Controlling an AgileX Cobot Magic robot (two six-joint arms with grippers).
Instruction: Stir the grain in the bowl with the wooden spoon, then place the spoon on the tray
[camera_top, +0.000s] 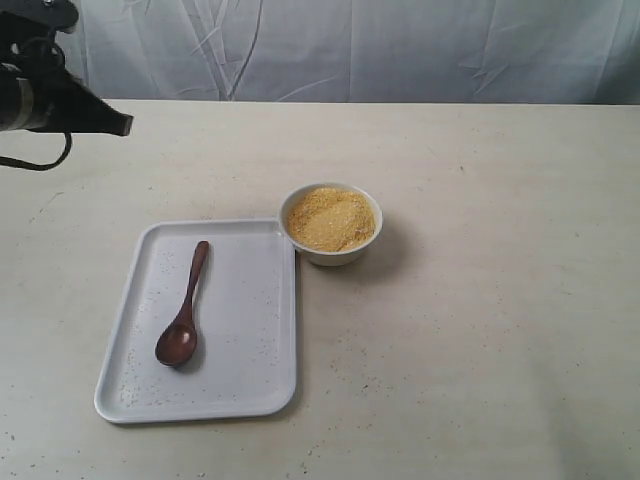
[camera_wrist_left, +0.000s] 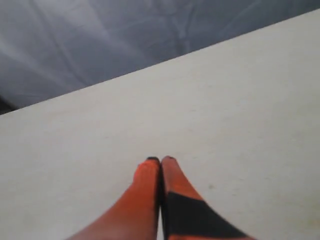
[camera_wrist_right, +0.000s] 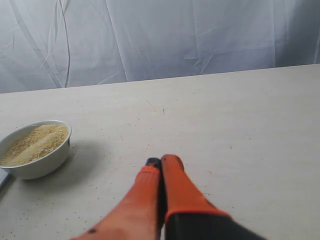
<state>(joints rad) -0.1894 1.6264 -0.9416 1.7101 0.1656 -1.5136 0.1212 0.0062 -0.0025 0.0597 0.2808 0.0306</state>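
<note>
The wooden spoon (camera_top: 184, 308) lies on the white tray (camera_top: 250, 390), bowl end toward the front, handle pointing back. Just right of the tray's far corner stands the small white bowl (camera_top: 330, 223) (camera_wrist_right: 35, 150), filled with yellow grain (camera_top: 331, 217) (camera_wrist_right: 33, 143). My left gripper (camera_top: 122, 125) (camera_wrist_left: 160, 160) hangs at the far left above the table, away from the tray, jaws pressed together and empty. The right gripper (camera_wrist_right: 161, 161) is shut with nothing in it; it hovers over bare table to the right of the bowl and is out of the exterior view.
A creased white cloth backdrop (camera_top: 350, 50) hangs behind the table's far edge. A few tiny marks speckle the tabletop (camera_top: 500, 300) near the bowl.
</note>
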